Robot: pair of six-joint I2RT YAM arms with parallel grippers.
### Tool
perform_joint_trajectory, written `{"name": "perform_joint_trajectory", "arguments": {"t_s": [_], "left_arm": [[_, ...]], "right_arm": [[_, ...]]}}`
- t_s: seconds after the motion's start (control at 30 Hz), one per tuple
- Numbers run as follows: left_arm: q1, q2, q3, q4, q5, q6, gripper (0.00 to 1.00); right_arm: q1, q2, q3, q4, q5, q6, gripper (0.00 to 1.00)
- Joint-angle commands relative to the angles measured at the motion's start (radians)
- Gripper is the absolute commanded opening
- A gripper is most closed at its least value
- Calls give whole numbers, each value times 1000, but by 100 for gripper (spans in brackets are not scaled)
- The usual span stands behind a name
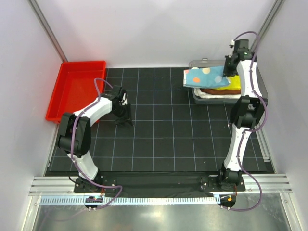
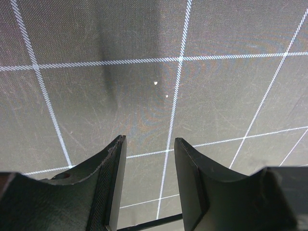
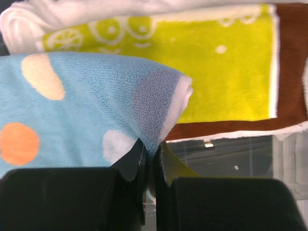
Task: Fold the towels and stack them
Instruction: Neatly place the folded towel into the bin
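Observation:
My right gripper (image 1: 227, 69) is shut on the folded light blue towel (image 1: 205, 77) with orange spots and holds it just above the stack at the back right. In the right wrist view the gripper (image 3: 153, 149) pinches the blue towel's (image 3: 72, 110) edge. Below lie the yellow towel (image 3: 226, 72) with white print, the rust-brown towel (image 3: 288, 62) and the white towel (image 3: 96, 9). In the top view the stack shows yellow (image 1: 233, 82), brown (image 1: 219, 91) and white (image 1: 216, 96). My left gripper (image 1: 123, 119) is open and empty over the black mat; it also shows in the left wrist view (image 2: 149, 144).
The stack lies in a clear plastic tray (image 1: 196, 97) at the back right. A red bin (image 1: 77, 89) stands at the back left. The black gridded mat (image 1: 163, 139) covers the table. White walls close in on both sides.

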Motion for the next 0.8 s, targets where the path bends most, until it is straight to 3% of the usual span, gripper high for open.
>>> {"name": "perform_joint_trajectory", "arguments": {"t_s": [0.0,0.3,0.4,0.43,0.57,0.6,0.67,0.77], "left_arm": [[4,-30,30,-2,14,17,48],[4,-17,36,-7,17,22,48],[4,-13,37,-12,20,26,48],[4,-14,37,-15,15,28,48],[4,-28,49,-35,14,32,49],[4,-37,56,-41,9,34,49],[4,-78,86,-44,-2,35,49],[4,-143,156,-48,9,42,49]], "right_arm": [[-50,-81,64,42,-37,-3,1],[-153,8,103,114,-98,35,3],[-157,45,46,195,-89,47,34],[-162,54,38,210,-86,52,56],[-174,100,83,219,-39,76,83],[-174,90,84,216,-8,81,84],[-176,26,66,231,-2,102,99],[-167,-123,-24,260,-38,170,100]]}}
